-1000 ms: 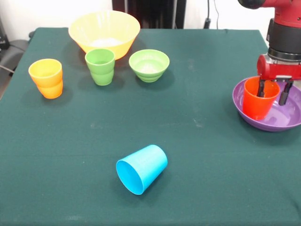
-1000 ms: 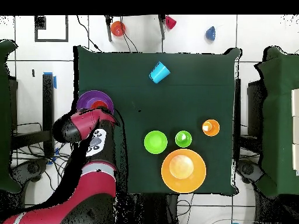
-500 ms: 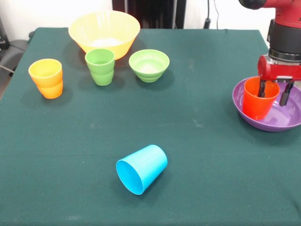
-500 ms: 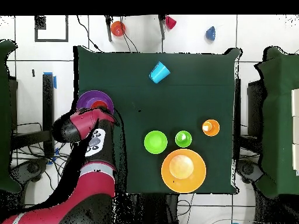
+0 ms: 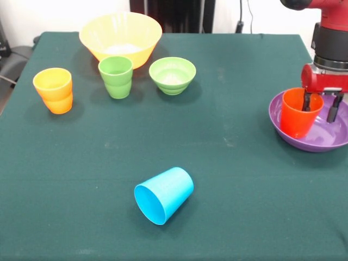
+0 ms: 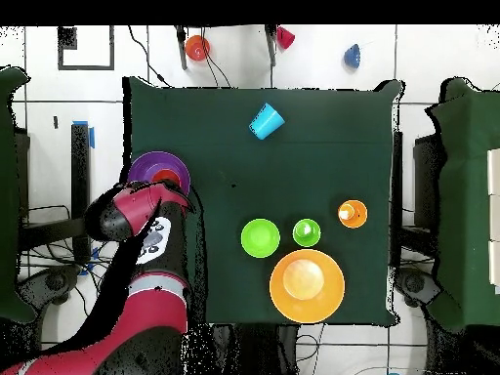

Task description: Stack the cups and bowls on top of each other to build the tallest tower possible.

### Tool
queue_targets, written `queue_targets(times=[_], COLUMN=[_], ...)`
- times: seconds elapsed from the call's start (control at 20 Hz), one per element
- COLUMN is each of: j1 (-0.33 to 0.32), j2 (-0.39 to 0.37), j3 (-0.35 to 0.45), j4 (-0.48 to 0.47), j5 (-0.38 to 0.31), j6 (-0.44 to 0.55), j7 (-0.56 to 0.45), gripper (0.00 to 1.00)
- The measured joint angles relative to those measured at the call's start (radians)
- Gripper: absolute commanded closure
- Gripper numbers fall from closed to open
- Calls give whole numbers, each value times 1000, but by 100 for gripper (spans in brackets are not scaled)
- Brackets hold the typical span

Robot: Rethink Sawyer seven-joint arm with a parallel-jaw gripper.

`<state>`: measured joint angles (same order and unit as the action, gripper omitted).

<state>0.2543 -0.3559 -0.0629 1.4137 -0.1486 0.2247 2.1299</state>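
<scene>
An orange-red cup (image 5: 296,117) stands upright inside the wide purple bowl (image 5: 304,142) at the table's right edge, forming a low tower. My gripper (image 5: 320,107) hangs over the cup's right rim, open, with one finger inside the cup and the other outside over the bowl. A light blue cup (image 5: 163,194) lies on its side near the front middle. Toward the back left and centre stand the large yellow bowl (image 5: 120,38), a green cup (image 5: 116,76), a light green bowl (image 5: 172,75) and a yellow-orange cup (image 5: 53,89). From overhead, the arm covers part of the purple bowl (image 6: 145,166).
Dark green cloth covers the table (image 5: 228,163). Three small coloured items lie on the floor beyond the table's far edge in the overhead view: orange (image 6: 197,47), magenta (image 6: 285,37) and blue (image 6: 353,56).
My gripper has shifted slightly to the right in the front view. The orange-red cup stays in the purple bowl; nothing else moved.
</scene>
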Motion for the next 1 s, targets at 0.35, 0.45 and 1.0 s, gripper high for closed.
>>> queue_targets(times=[0.35, 0.45, 1.0], j1=[-23, -28, -23], j2=[-80, -103, -144], j3=[31, 33, 28], j4=[38, 42, 39], j5=[11, 13, 22], j6=[10, 11, 11], j7=[0, 0, 0], gripper=[0, 0, 0])
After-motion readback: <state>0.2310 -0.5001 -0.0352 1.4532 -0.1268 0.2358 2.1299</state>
